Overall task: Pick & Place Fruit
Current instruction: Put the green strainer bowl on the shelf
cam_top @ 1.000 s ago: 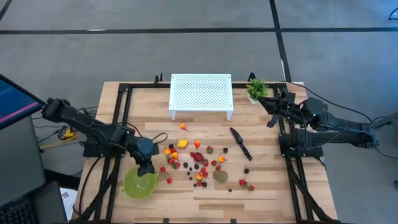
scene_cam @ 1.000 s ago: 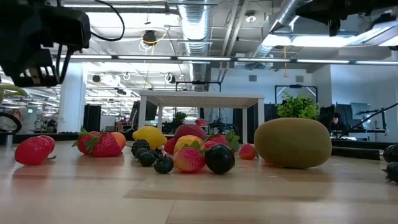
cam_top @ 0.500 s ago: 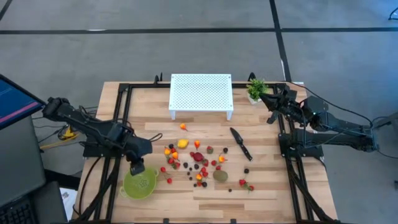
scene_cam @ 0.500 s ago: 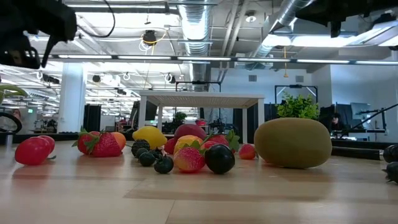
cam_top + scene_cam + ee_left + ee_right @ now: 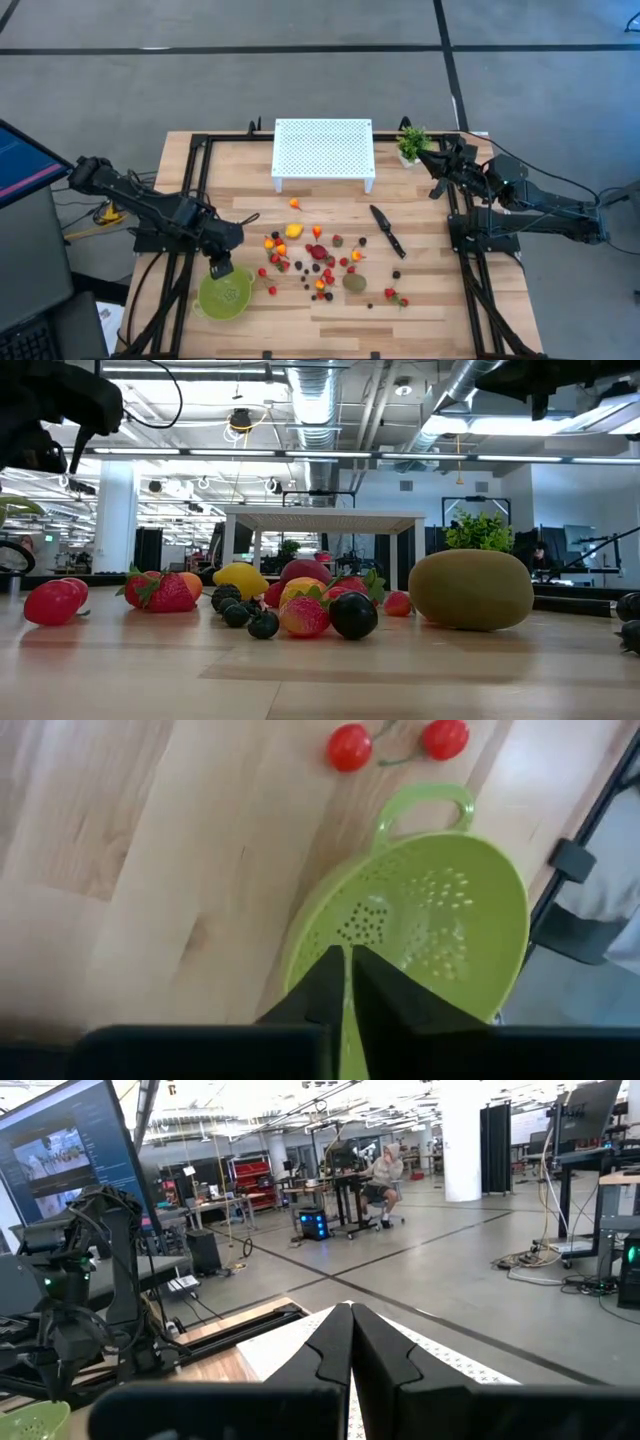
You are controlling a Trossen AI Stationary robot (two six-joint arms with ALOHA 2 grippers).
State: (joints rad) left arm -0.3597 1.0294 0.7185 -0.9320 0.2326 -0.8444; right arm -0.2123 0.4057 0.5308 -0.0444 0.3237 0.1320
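The left gripper [image 5: 219, 268] hovers just above the far rim of the green colander [image 5: 224, 297] at the table's near left, fingers [image 5: 322, 990] pressed together, holding nothing. The fruit [image 5: 318, 256] lies scattered on the wooden table [image 5: 430, 300], centre to near, to the right of this gripper and apart from it. A red cherry pair [image 5: 390, 742] lies just beside the colander handle. The right gripper [image 5: 436, 163] waits clenched and empty at the far right, beside the potted plant [image 5: 411, 143].

Many tiny toy fruits [image 5: 318, 262], red, orange, yellow and dark purple, are spread on the bench, away from both jaws. A bigger brown-green one [image 5: 471, 590] is seen among them.
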